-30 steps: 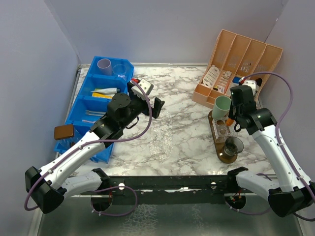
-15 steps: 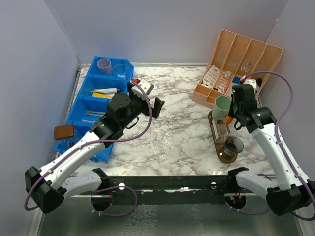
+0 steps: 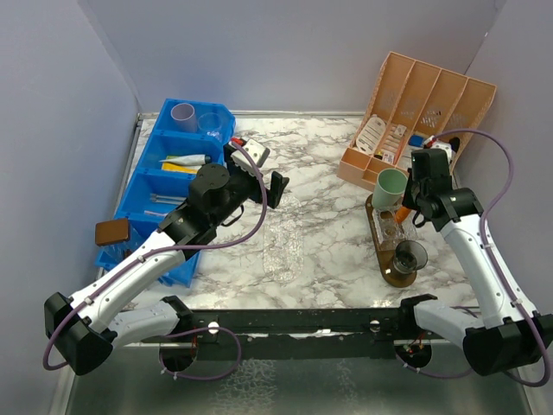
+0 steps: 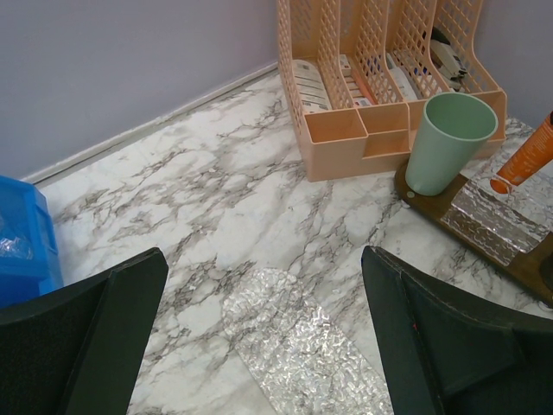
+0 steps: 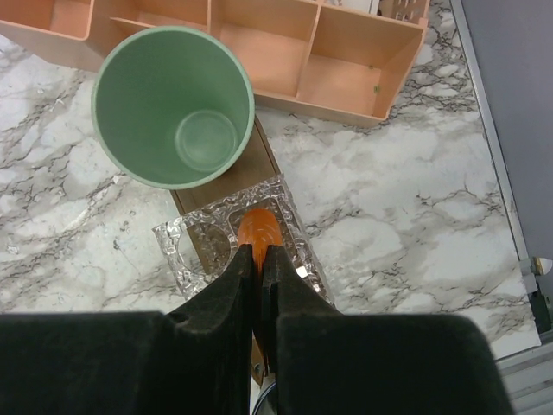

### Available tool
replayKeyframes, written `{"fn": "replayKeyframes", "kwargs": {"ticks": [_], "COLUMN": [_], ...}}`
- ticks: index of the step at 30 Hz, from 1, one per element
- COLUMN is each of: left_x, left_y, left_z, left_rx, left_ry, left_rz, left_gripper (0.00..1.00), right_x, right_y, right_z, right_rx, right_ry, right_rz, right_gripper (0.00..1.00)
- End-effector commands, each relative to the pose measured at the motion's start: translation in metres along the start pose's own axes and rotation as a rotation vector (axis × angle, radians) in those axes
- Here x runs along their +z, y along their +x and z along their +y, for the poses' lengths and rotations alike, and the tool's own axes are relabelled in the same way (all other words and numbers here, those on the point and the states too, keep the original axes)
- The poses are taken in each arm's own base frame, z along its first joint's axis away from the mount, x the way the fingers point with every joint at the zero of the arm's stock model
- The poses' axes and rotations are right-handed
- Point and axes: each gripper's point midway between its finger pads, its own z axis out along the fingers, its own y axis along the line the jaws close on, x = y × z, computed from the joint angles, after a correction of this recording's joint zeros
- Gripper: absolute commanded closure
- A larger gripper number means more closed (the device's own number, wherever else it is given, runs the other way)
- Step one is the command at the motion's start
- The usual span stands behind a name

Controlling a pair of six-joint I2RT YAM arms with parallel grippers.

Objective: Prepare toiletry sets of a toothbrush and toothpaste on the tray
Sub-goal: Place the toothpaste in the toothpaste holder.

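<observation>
A brown wooden tray [image 3: 387, 264] on the right carries a mint green cup [image 3: 391, 188], a clear textured cup [image 3: 389, 227] and a smoky dark cup [image 3: 409, 257]. My right gripper [image 5: 259, 252] is shut on an orange tube [image 5: 259, 225], which hangs tip-down over the clear cup [image 5: 194, 251], beside the green cup [image 5: 173, 104]. My left gripper [image 4: 263, 285] is open and holds nothing. It hovers over mid-table above a clear textured piece [image 4: 302, 350] that lies flat. The left wrist view also shows the green cup [image 4: 448, 138] and the orange tube [image 4: 525, 156]. No toothbrush shows on the tray.
Blue bins [image 3: 147, 186] on the left hold a lilac cup [image 3: 182, 115], a clear cup [image 3: 210, 121], tubes [image 3: 186, 162] and thin brushes [image 3: 164, 201]. A peach organizer [image 3: 415, 108] stands at the back right, close behind the tray. A small brown item [image 3: 112, 232] sits at the bins' left edge.
My right gripper has shifted slightly down with the orange tube still in it. The left arm has not moved.
</observation>
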Motion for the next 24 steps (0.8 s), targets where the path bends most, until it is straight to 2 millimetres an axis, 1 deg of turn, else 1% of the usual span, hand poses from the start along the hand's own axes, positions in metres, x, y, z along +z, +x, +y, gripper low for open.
{"fn": "replayKeyframes", "kwargs": {"ticks": [1, 12, 24], "left_x": [0.000, 0.001, 0.002], "left_y": [-0.013, -0.012, -0.011], "left_z": [-0.003, -0.005, -0.007], "left_rx": [-0.015, -0.019, -0.021], "left_ry": [0.015, 0.023, 0.035], "left_rz": [-0.026, -0.024, -0.021], "left_gripper": [0.01, 0.01, 0.01], "right_x": [0.007, 0.020, 0.036], "right_y": [-0.010, -0.008, 0.002], "right_z": [0.006, 0.006, 0.008], "right_rx": [0.030, 0.052, 0.063], "right_ry": [-0.030, -0.034, -0.042], "right_rz": [-0.030, -0.002, 0.041], "right_gripper": [0.99, 0.99, 0.99]}}
